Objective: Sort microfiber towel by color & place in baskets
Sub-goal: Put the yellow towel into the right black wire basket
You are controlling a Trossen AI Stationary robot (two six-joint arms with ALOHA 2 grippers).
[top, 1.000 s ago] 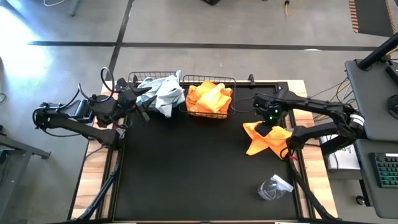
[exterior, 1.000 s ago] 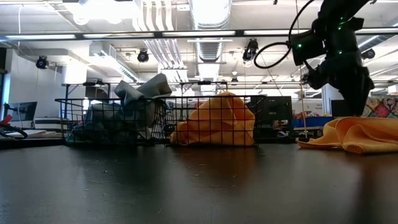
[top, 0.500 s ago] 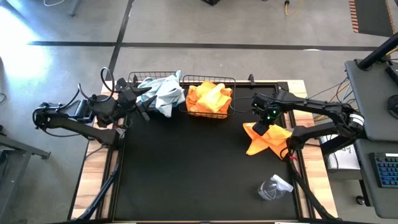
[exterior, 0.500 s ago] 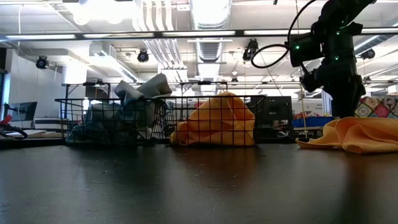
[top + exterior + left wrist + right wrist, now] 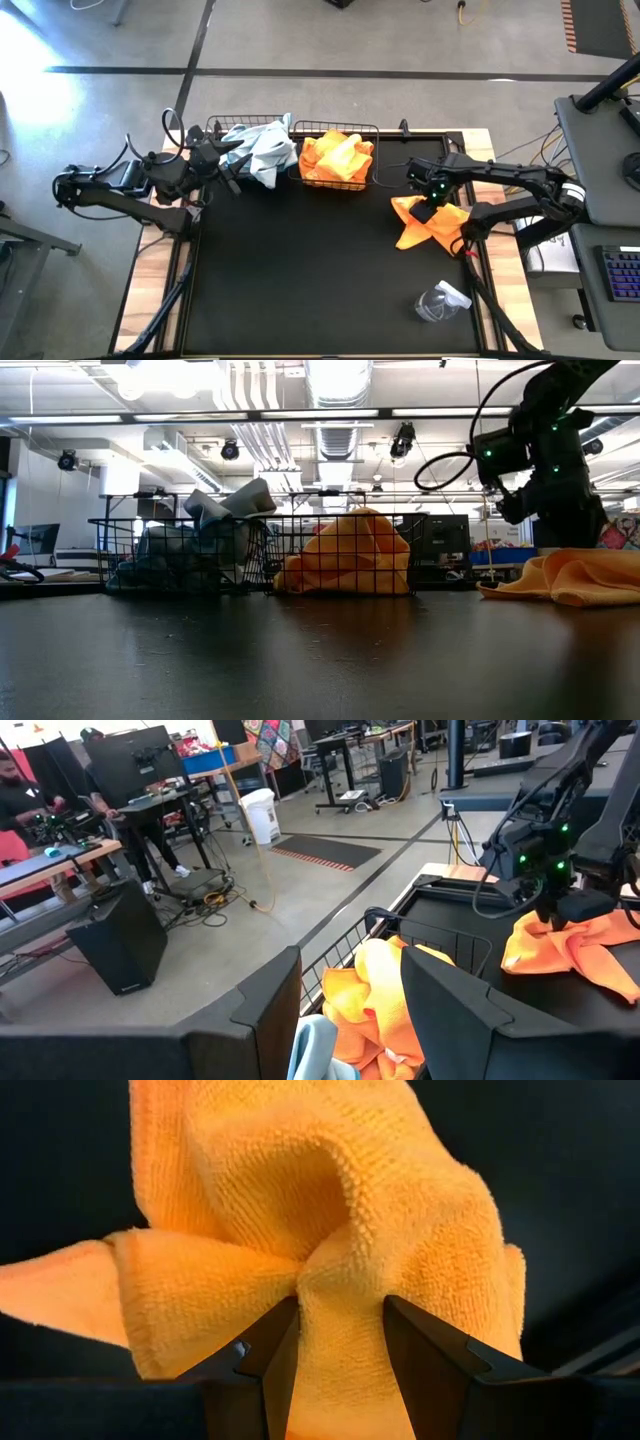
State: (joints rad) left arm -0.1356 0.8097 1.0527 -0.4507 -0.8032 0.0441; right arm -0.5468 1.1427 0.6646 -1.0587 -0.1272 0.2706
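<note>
Nearest the front edge of the bench [image 5: 300,290], toward its right corner, a clear plastic spray bottle [image 5: 441,300] lies on its side, well apart from everything else.

Farther back on the right side lies the loose orange towel [image 5: 432,224], crumpled, its long axis running roughly from back-left to front-right. The right gripper [image 5: 428,208] is down on the towel's back-left part. The right wrist view shows what the high view cannot: the two dark fingers [image 5: 270,1355] are on either side of a raised fold of the orange towel [image 5: 330,1240], not yet pinching it between them. The low view shows the same towel [image 5: 572,577] as a low heap on the bench surface with the right arm standing over it.

At the back edge stand two black wire baskets side by side. The right basket [image 5: 338,182] holds orange towels [image 5: 336,156]; the left basket [image 5: 215,128] holds blue-grey towels [image 5: 262,150], one draping over its front rim.

The left gripper [image 5: 234,164] rests just left of the left basket; its fingers [image 5: 260,1010] stand apart with nothing between them. Its wrist view alone shows a person at desks in the room beyond.
</note>
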